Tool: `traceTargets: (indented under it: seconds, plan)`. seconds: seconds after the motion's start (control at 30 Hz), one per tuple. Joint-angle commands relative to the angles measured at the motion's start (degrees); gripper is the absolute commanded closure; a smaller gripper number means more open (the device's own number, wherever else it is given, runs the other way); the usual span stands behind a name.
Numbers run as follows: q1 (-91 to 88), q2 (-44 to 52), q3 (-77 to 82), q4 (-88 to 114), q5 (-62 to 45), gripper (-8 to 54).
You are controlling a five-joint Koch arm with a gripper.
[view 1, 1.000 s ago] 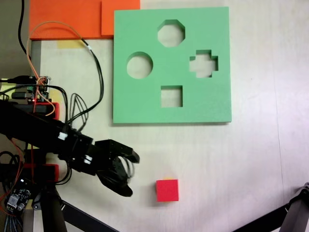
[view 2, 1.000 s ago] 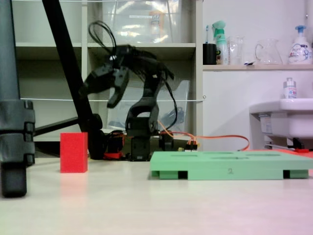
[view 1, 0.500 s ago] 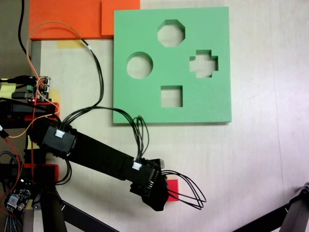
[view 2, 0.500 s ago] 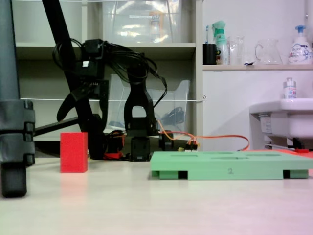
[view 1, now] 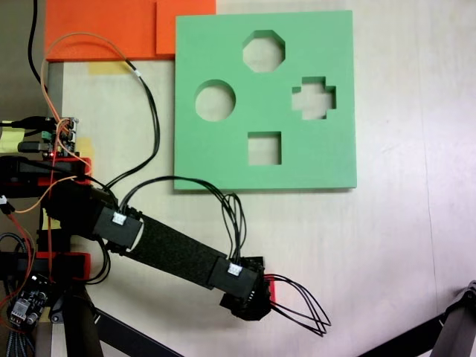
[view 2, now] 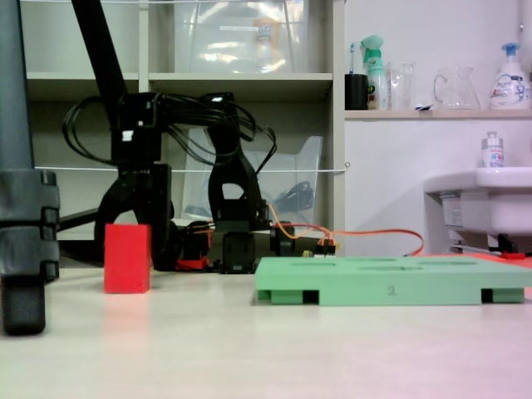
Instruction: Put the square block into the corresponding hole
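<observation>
The red square block [view 2: 127,258] stands on the table left of the green foam board [view 2: 391,278]. In a fixed view from above only a red sliver of the block [view 1: 268,279] shows beside the arm's wrist. My gripper [view 2: 131,214] points straight down over the block, open, with a black finger [view 2: 108,208] low on each side of the block's top. From above, the gripper [view 1: 249,296] is hidden under its own wrist and cables. The square hole [view 1: 264,148] sits in the lower middle of the board [view 1: 223,163] and has nothing in it.
Flat orange foam sheets [view 1: 104,26] lie at the top left by the board. The arm's base, circuit board [view 1: 59,134] and loose cables fill the left side. Tripod legs [view 1: 450,323] cross the bottom corners, and one thick leg [view 2: 25,249] stands near the block.
The arm swung right from beside the block to over it and came down. The fingers now straddle the block's top, and the block has shifted slightly.
</observation>
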Motion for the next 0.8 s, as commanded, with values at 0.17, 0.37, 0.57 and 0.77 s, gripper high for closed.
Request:
traceTargets:
  seconds: [0.17,0.37,0.57,0.77]
  plan:
    - [0.5,-0.4,1.1,-0.9,1.3,12.4]
    - [0.3,-0.4,1.9,0.9,1.3,16.9]
    - [-0.4,4.7,1.9,2.5,0.9,22.2]
    - [-2.5,12.8,1.8,5.5,1.5,29.5]
